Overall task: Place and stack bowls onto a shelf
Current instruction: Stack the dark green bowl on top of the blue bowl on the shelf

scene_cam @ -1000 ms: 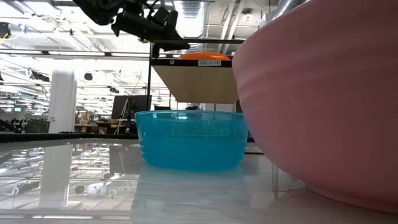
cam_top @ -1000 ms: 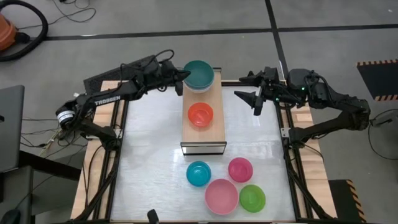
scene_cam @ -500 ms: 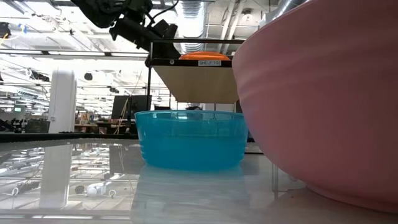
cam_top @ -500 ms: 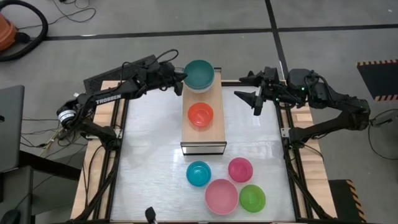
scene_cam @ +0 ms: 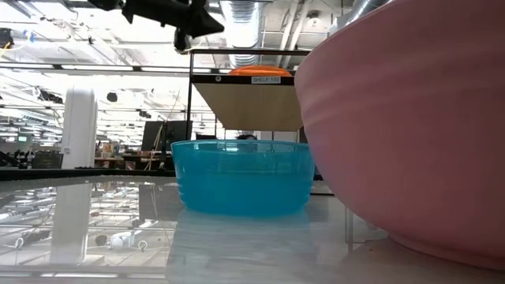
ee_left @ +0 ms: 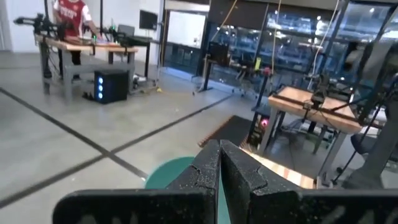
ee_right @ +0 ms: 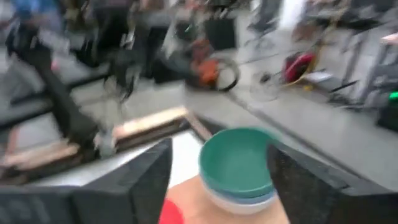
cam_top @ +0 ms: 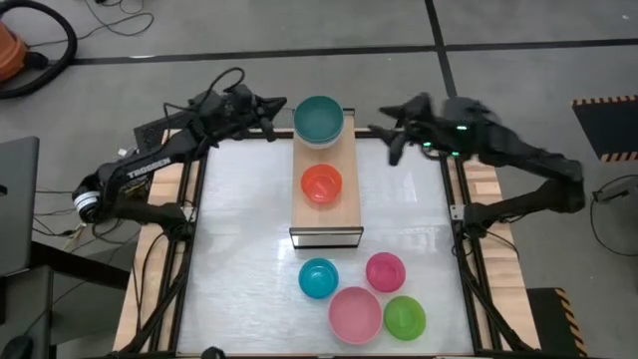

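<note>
Even overhead light fills the high view; the white surface (cam_top: pixel 239 259) shows soft glare and faint shadows under the arms. In the low view the glossy surface mirrors the bright ceiling lamps, and the light pink bowl (scene_cam: pixel 410 134) looms close and soft-edged. The right wrist view is heavily motion-blurred; the left wrist view is sharp, with dim indoor light.

There are two arms, each with one gripper: the left gripper (cam_top: pixel 280 102) and the right gripper (cam_top: pixel 382 142). One shelf (cam_top: pixel 344 214) stands on one table (cam_top: pixel 239 249). At least seven bowls show: three on the shelf, four on the table.
</note>
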Robot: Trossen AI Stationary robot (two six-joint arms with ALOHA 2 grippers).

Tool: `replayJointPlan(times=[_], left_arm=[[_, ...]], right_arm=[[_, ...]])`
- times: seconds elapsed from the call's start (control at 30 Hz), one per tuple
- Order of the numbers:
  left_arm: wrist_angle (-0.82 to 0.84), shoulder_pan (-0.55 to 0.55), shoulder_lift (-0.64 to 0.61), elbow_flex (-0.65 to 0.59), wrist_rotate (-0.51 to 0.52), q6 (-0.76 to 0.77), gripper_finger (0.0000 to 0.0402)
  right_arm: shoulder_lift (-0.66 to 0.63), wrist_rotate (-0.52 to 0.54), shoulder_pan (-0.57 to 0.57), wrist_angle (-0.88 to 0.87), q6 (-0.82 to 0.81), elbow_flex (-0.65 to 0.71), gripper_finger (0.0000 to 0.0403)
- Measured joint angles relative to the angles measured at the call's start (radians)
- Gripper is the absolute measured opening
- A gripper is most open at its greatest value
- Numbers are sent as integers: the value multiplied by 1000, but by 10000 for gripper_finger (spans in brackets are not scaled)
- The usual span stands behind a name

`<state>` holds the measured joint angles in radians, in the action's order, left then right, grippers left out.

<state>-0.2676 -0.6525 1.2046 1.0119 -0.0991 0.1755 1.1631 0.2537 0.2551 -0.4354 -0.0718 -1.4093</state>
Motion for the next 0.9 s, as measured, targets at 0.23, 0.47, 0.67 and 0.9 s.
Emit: replayJointPlan(times=[0.23, 0.47, 0.67, 0.9], left_arm=[[50, 0, -41, 0, 2, -3, 0], [86, 0, -42, 0, 2, -7, 0], [86, 0, -42, 0, 5, -13, 0], [102, 0, -42, 0, 6, -13, 0]], right_arm=[[186, -160, 146, 113, 76, 4, 93], [237, -263, 300, 253, 99, 108, 29], [270, -406, 373, 356, 39, 198, 18], [344, -413, 346, 430, 38, 200, 22]])
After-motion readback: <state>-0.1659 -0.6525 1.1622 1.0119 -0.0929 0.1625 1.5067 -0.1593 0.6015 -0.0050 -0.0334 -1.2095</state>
